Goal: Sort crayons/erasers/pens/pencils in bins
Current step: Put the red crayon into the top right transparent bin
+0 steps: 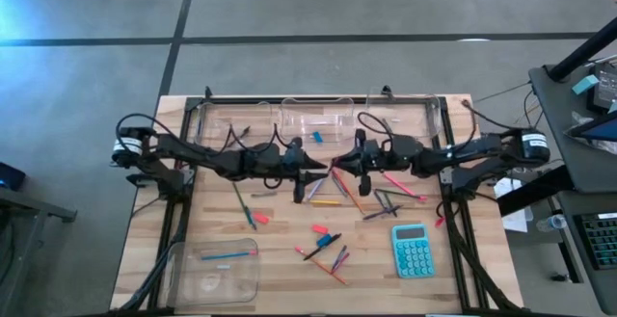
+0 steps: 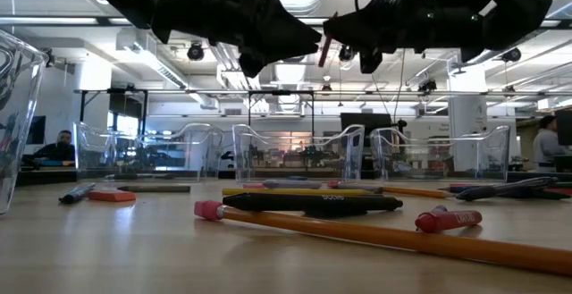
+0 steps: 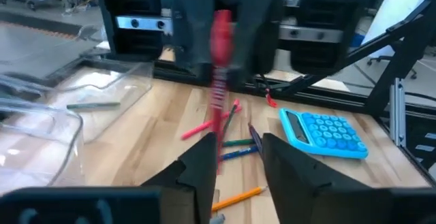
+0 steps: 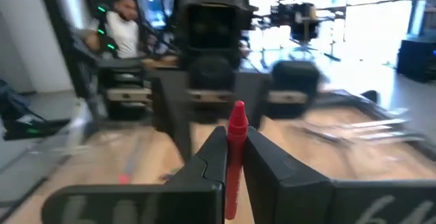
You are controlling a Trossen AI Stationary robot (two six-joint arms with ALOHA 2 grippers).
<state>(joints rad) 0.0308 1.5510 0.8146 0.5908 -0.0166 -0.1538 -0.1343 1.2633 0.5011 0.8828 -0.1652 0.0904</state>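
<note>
Gripping red crayon (image 4: pixel 236 139): right gripper (image 4: pixel 235 157) | left gripper (image 3: pixel 235 157): parted | writing: unreadable

The left tool (image 3: pixel 235 159) shows at the bottom centre, its two dark fingers (image 3: pixel 204 163) apart. A red crayon (image 3: pixel 220 81) stands upright in the middle, held by the right tool (image 3: pixel 221 43) at the top. Clear bins (image 3: pixel 88 94) sit at left, a teal calculator (image 3: pixel 327 132) at right, and pencils (image 3: pixel 231 142) lie on the wooden surface (image 3: pixel 150 142) in between.
</note>
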